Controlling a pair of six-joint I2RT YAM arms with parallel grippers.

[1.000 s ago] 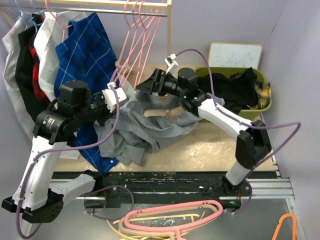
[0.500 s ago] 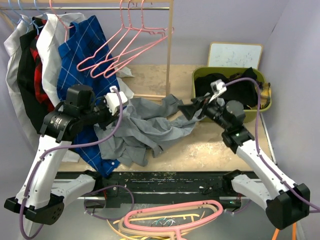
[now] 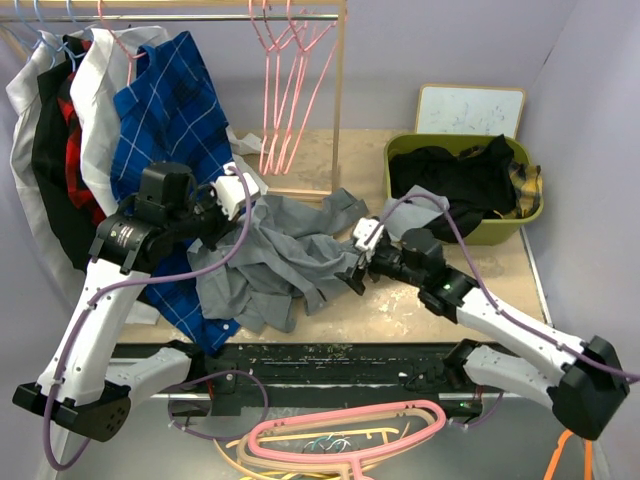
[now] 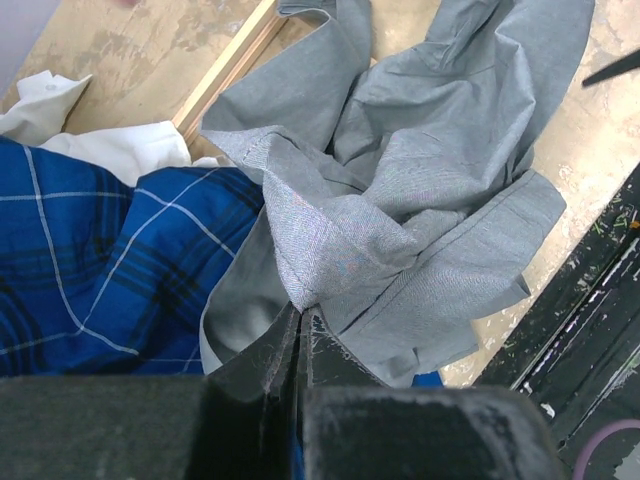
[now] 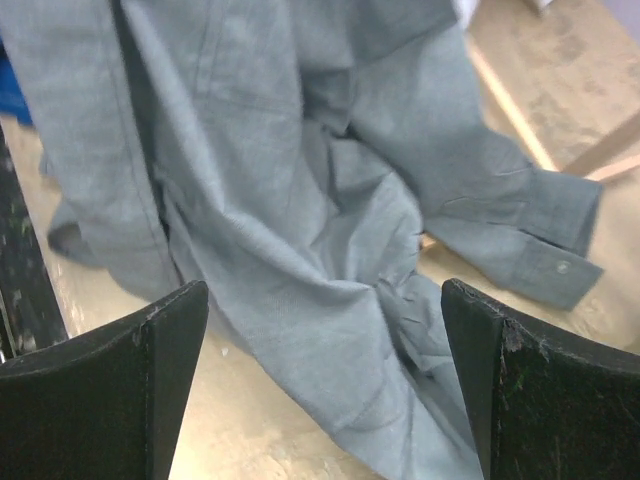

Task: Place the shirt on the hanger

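Step in hand: getting control of the shirt (image 3: pixel 290 260), with hanging not yet begun. It lies in a crumpled heap on the tabletop (image 3: pixel 430 300), its left edge lapping onto the blue checked shirt (image 3: pixel 165 110) that hangs down from the rail (image 3: pixel 200 15). Left hand (image 4: pixel 300 320) is clenched on a raised fold of the grey cloth, its fingers pressed together with the fabric peaking up out of the pinch. Right hand (image 5: pixel 320 290) is spread wide and holds nothing, poised low over the right side of the heap. A buttoned cuff (image 5: pixel 560 265) lies just beyond it on the bare wood. The hanger (image 3: pixel 285 100) is one of several thin pink ones on the rail, well apart from both hands. Cloth is soft, matte, fine-woven mid-grey, deeply creased with seams and plackets showing, and it drapes limp with no stiffness. I cannot pick out the collar in the folds. The hanger is slim wire, a triangle with a hook, likely springy and easy to set swinging. In my judgement the next move is a second hold by the right hand near the collar or a shoulder seam, so the garment can be lifted and opened out. After that, one hand must go for the hanger. The risk is pinching several layers at once.
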